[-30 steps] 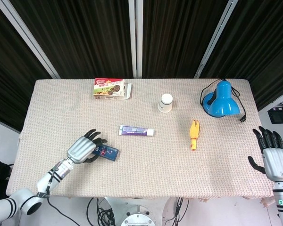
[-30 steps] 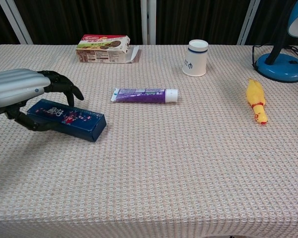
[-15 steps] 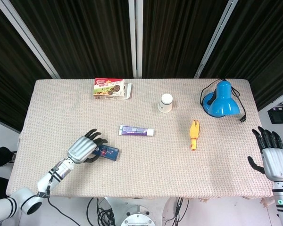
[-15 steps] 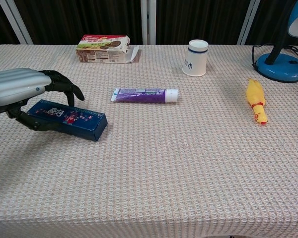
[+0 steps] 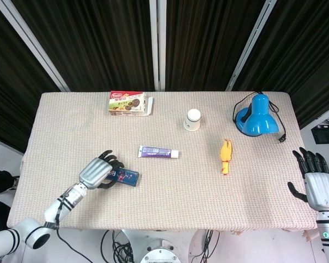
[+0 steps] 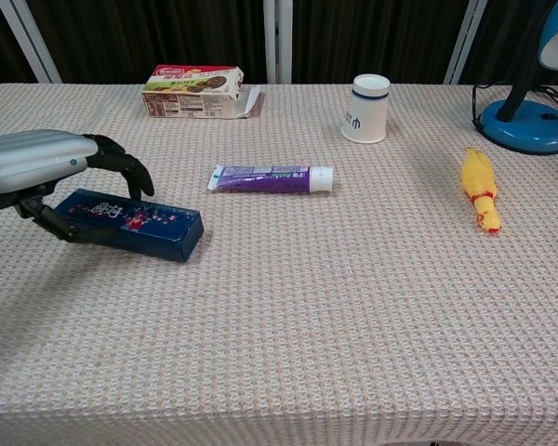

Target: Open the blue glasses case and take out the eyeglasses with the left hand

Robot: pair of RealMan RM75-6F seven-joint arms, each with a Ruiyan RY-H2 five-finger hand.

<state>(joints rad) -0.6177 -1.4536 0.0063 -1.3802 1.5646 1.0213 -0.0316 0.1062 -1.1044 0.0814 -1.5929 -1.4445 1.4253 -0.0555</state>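
Note:
The blue glasses case (image 5: 127, 176) (image 6: 147, 226) lies flat and closed on the table's front left. My left hand (image 5: 96, 172) (image 6: 35, 163) arches over its left end, with the fingers (image 6: 121, 170) curled past the far edge and the thumb against the near side, so it grips the case. The eyeglasses are hidden inside. My right hand (image 5: 319, 185) hangs off the table's right edge with its fingers spread and nothing in it; the chest view does not show it.
A purple toothpaste tube (image 5: 159, 152) (image 6: 272, 177) lies just right of the case. Further back stand a biscuit box (image 5: 128, 103) (image 6: 193, 90) and a white cup (image 5: 192, 119) (image 6: 366, 108). A yellow rubber chicken (image 5: 225, 156) (image 6: 481, 189) and a blue lamp (image 5: 256, 115) (image 6: 525, 121) occupy the right.
My left hand has shifted slightly to the right, and the case has slid a little the same way with it. The right hand has barely moved.

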